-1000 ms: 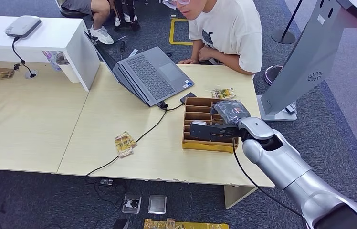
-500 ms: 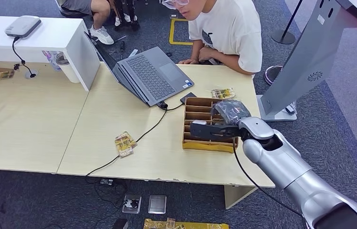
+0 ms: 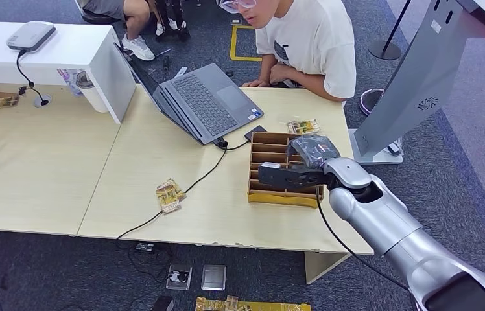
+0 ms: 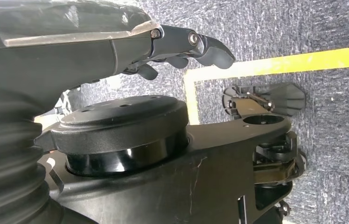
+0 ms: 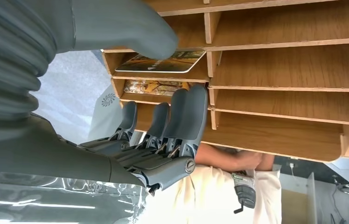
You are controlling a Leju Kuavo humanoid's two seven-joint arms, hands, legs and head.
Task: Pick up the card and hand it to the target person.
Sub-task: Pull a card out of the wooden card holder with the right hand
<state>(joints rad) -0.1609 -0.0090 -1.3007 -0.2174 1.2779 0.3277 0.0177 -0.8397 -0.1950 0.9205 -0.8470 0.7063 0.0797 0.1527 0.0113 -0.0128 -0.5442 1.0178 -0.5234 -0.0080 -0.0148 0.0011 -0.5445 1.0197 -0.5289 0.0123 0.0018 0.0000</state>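
Observation:
My right hand (image 3: pixel 299 167) hovers over the right side of a wooden divided box (image 3: pixel 283 198) near the table's right edge. In the right wrist view a printed card (image 5: pixel 170 62) lies in one compartment just under my thumb (image 5: pixel 130 30). The darker fingers (image 5: pixel 186 116) reach over the neighbouring slots, spread apart from the thumb, and nothing is gripped. A second card (image 5: pixel 153 87) lies in the adjacent slot. A person in a white shirt (image 3: pixel 314 42) leans at the table's far side. My left hand (image 4: pixel 182 44) hangs over the floor, fingers loosely bent and holding nothing.
An open grey laptop (image 3: pixel 206 100) stands left of the box, its black cable (image 3: pixel 191 186) running across the table. Loose cards lie mid-table (image 3: pixel 170 195) and behind the box (image 3: pixel 303 126). A grey kiosk stand (image 3: pixel 415 84) rises to the right.
My right hand has edged slightly toward the far side of the box. Nothing else has visibly moved.

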